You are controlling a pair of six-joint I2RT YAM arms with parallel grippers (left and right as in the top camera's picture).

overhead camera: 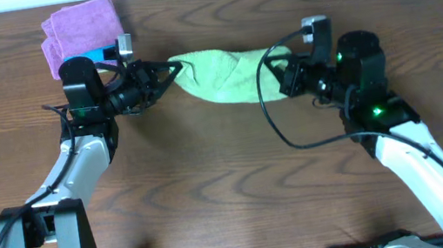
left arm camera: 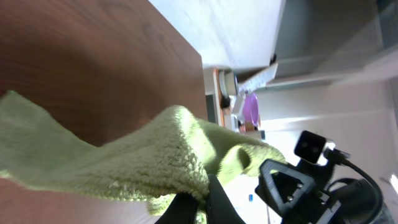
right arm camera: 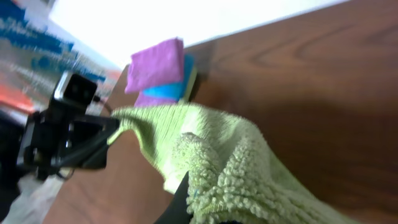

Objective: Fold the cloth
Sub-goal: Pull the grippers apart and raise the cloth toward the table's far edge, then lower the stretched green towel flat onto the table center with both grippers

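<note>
The cloth (overhead camera: 227, 75) is a light green terry towel with a nubby pile. It is hanging stretched between the left gripper (overhead camera: 171, 68) and the right gripper (overhead camera: 282, 58), each pinching one end. It is bunching into a rumpled band, widest around the middle and narrowing toward the grippers. It is hanging over the far middle of the table (overhead camera: 229, 176).

No text, label, brand, number or sign is legible in any view. The blurred blue-and-white patterning (right arm camera: 28, 34) at upper left of the right wrist view cannot be read.
</note>
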